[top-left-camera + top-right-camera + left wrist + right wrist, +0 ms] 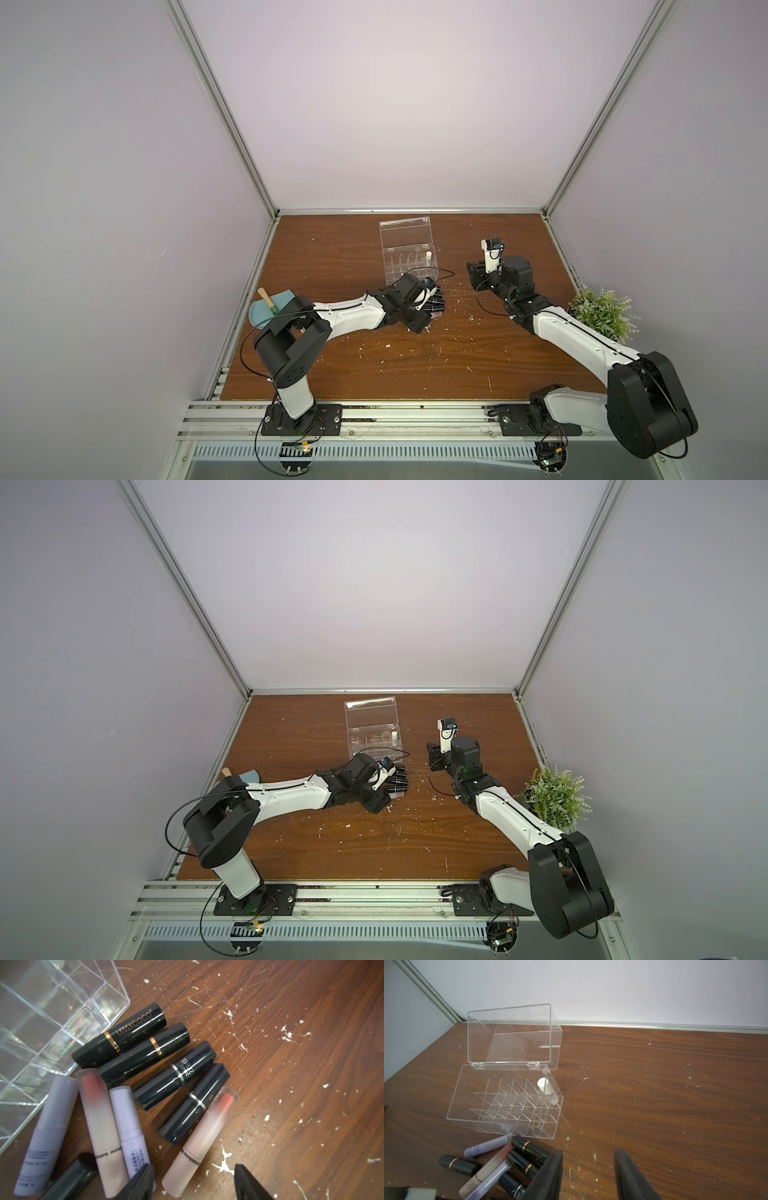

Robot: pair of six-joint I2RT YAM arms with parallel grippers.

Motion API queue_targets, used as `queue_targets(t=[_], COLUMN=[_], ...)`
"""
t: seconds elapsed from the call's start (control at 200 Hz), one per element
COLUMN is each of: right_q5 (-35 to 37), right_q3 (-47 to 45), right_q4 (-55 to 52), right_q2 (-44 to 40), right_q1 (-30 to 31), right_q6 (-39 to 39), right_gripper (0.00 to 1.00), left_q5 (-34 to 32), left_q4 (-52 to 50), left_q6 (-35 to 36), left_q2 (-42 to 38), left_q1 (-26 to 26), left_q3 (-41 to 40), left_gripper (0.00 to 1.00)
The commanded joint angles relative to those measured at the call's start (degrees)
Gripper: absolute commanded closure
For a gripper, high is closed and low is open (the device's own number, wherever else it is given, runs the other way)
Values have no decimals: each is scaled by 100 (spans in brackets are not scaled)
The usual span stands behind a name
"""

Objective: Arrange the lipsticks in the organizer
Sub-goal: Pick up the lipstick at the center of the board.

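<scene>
One white lipstick (548, 1092), tilted in clear gridded organizer (508, 1126)

A black lipstick (133, 1030) reads "LESSXCOCO", a silver-banded lipstick (176, 1076) begins "SHUZ", and a lilac tube (131, 1126) shows "ASTA", its remaining print unreadable.

The scratched wooden table (415, 374) carries the open organizer (508, 1128), a teal dustpan (259, 313) and a plant (602, 311). Beside the organizer lie lipsticks (133, 1032).
</scene>
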Motion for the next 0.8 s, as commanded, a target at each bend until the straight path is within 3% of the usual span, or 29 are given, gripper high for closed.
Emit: queue_targets(t=[0.0,0.23,0.67,0.796], right_q5=[-86,-112,-168,-173], right_q3=[-31,-31,-31,-31], right_q4=[144,127,148,144], right_q2=[-202,-229,-196,-204], right_q1=[-39,-55,-83,-89], right_q6=[78,86,105,101], right_gripper=[54,54,54,54], left_q5=[79,76,107,93], left_q4=[31,49,84,84], left_q6=[54,2,-68,-62], left_q2=[129,209,283,285], left_q1=[-71,-107,-245,-262], left_q3=[110,76,20,4], left_gripper=[37,40,60,60])
